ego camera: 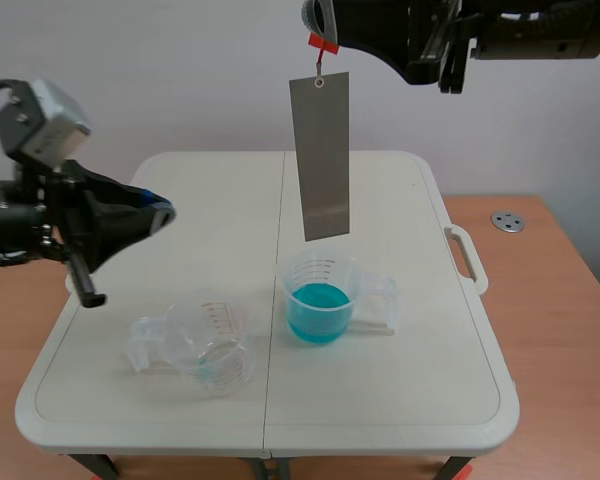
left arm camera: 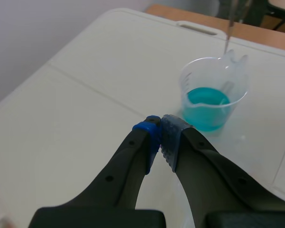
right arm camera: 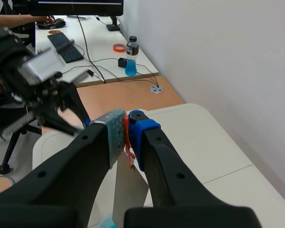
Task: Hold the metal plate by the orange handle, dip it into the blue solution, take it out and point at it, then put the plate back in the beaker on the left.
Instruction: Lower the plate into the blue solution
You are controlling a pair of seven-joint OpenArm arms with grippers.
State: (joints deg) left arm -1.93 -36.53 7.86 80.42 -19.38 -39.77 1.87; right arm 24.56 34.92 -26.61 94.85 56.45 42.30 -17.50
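Scene view: the metal plate [ego camera: 320, 155] is hung upright by its orange handle [ego camera: 322, 42], which is pinched between the pads of the right gripper [right arm camera: 127, 130]. Its lower edge is just clear of the beaker of blue solution [ego camera: 318, 298]. The left gripper [left arm camera: 160, 124] is pressed together on nothing and aimed towards the plate. Whether a dip or a pointing is in hand cannot be told. For either, the pinch should be firm, the plate plumb and free of swing, and any descent straight inside the rim, so the light beaker is not tipped. The left beaker [ego camera: 205, 345] is stood near, on a white folding table [ego camera: 400, 400]. A wooden desk [ego camera: 560, 290] with a cable grommet [ego camera: 507, 221] is seen behind, and a keyboard [right arm camera: 66, 47] and a bottle [right arm camera: 131, 59] are seen farther off.
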